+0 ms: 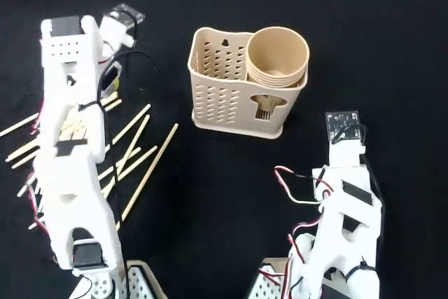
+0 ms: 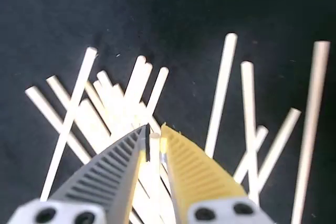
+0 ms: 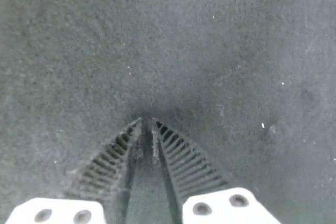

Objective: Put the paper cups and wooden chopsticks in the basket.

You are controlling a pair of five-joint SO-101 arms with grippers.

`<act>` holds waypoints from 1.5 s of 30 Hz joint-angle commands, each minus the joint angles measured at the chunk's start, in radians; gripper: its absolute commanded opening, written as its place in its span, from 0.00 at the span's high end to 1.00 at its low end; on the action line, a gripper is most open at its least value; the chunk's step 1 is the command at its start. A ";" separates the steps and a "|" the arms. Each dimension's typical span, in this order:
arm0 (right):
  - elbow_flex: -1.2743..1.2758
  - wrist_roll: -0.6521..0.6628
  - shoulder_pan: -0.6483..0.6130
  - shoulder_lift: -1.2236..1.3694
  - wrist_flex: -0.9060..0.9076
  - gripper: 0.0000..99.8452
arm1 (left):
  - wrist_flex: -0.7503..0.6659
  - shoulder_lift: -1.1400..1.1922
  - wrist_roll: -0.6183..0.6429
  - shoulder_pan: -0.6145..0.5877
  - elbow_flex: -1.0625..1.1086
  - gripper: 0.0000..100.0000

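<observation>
Loads of chopsticks (image 1: 148, 173) lie scattered at the table's 9 o'clock side, most with their long axis running from 7 to 1 o'clock. From above the left arm covers its own jaws. The wrist view catches the left gripper (image 2: 154, 129) pinching one stick in the pile. The basket (image 1: 224, 99) sits toward 12 o'clock, with the paper cups (image 1: 278, 54) stacked upright in its 3 o'clock compartment. The right gripper (image 3: 147, 121) sits at 4 o'clock over bare cloth (image 3: 210, 51), jaws pressed together.

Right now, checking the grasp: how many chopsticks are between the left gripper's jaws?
1: one chopstick, pinched between the left gripper's jaws above the loose pile. A second could be hidden behind it.
</observation>
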 commanded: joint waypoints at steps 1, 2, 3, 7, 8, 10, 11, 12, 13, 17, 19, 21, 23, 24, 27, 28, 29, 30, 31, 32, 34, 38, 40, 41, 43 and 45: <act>-0.016 -0.011 0.005 -0.021 -0.011 0.98 | 0.009 -0.299 0.014 0.013 0.113 0.97; -0.016 -0.011 0.005 -0.021 -0.011 0.98 | 0.009 -0.345 0.014 0.012 0.133 0.97; -0.016 -0.011 0.005 -0.021 -0.011 0.98 | 0.008 -0.385 0.015 0.010 0.143 0.97; -0.016 -0.011 0.003 -0.021 -0.011 0.98 | -0.083 -0.531 0.120 0.007 0.151 0.97; -0.016 -0.011 0.003 -0.021 -0.011 0.98 | -0.132 -0.562 0.163 0.012 0.150 0.97; -0.016 -0.011 0.003 -0.021 -0.011 0.98 | -0.232 -0.635 0.256 0.015 0.150 0.97; -0.016 -0.011 0.003 -0.021 -0.011 0.98 | -0.287 -0.677 0.301 0.022 0.150 0.97; -0.016 -0.011 0.003 -0.021 -0.011 0.98 | -0.348 -0.718 0.339 0.033 0.153 0.97; -0.016 -0.011 0.003 -0.021 -0.011 0.98 | -0.414 -0.760 0.377 0.042 0.159 0.97; -0.016 -0.011 0.003 -0.021 -0.011 0.98 | -0.692 -0.872 0.511 0.087 0.160 0.97; -0.016 -0.011 0.003 -0.021 -0.011 0.98 | -0.847 -0.885 0.559 0.140 0.160 0.97; -0.016 -0.011 0.003 -0.021 -0.011 0.98 | -0.984 -0.881 0.592 0.196 0.160 0.97; -0.016 -0.011 0.003 -0.021 -0.011 0.98 | -1.089 -0.859 0.624 0.263 0.162 0.97; -0.016 -0.011 0.003 -0.021 -0.011 0.98 | -1.129 -0.842 0.641 0.298 0.162 0.97; -0.016 -0.011 0.003 -0.021 -0.011 0.98 | -1.169 -0.792 0.671 0.383 0.157 0.97; -0.016 -0.011 0.003 -0.021 -0.011 0.98 | -1.165 -0.778 0.678 0.409 0.160 0.97; -0.016 -0.011 0.003 -0.021 -0.011 0.98 | -1.145 -0.763 0.684 0.426 0.160 0.97; -0.016 -0.011 0.005 -0.021 -0.011 0.98 | -1.122 -0.747 0.694 0.438 0.160 0.97; -0.016 -0.011 0.005 -0.021 -0.011 0.98 | -1.102 -0.736 0.707 0.444 0.160 0.97; -0.016 -0.011 0.005 -0.021 -0.011 0.98 | -1.079 -0.724 0.723 0.446 0.162 0.97; -0.016 -0.011 0.005 -0.021 -0.011 0.98 | -1.033 -0.690 0.746 0.446 0.162 0.97; -0.016 -0.011 0.005 -0.021 -0.011 0.98 | -0.961 -0.652 0.753 0.444 0.160 0.97; -0.016 -0.011 0.005 -0.021 -0.011 0.98 | -0.939 -0.640 0.753 0.444 0.160 0.97; -0.016 -0.011 0.005 -0.021 -0.011 0.98 | -0.931 -0.640 0.753 0.444 0.160 0.97; -0.016 -0.011 0.005 -0.021 -0.011 0.98 | -0.930 -0.638 0.755 0.447 0.160 0.97; -0.016 -0.011 0.005 -0.021 -0.011 0.98 | -0.933 -0.646 0.755 0.452 0.160 0.97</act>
